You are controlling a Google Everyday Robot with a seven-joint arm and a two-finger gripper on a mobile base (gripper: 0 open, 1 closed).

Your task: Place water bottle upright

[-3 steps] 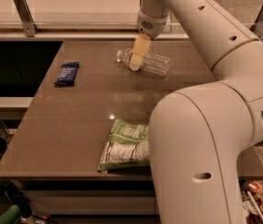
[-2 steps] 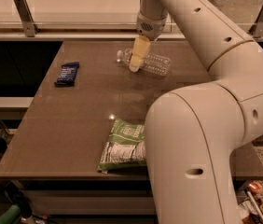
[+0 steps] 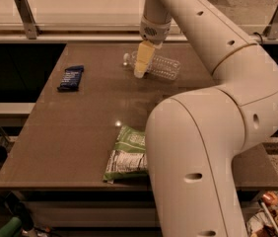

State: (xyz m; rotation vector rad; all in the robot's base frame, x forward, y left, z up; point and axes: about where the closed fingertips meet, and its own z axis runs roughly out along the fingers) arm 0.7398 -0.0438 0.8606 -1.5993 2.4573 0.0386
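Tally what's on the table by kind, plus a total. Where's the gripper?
Bottles: 1, the water bottle, lying on its side
Blue wrapped bars: 1, the blue bar
Snack bags: 1, the green bag
Total: 3 on the table
The gripper is down at the water bottle, near its cap end, at the table's far side.

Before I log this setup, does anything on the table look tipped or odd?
Yes: the water bottle lies on its side near the far edge of the table, not upright. The gripper hangs right at its neck end. Nothing looks spilled.
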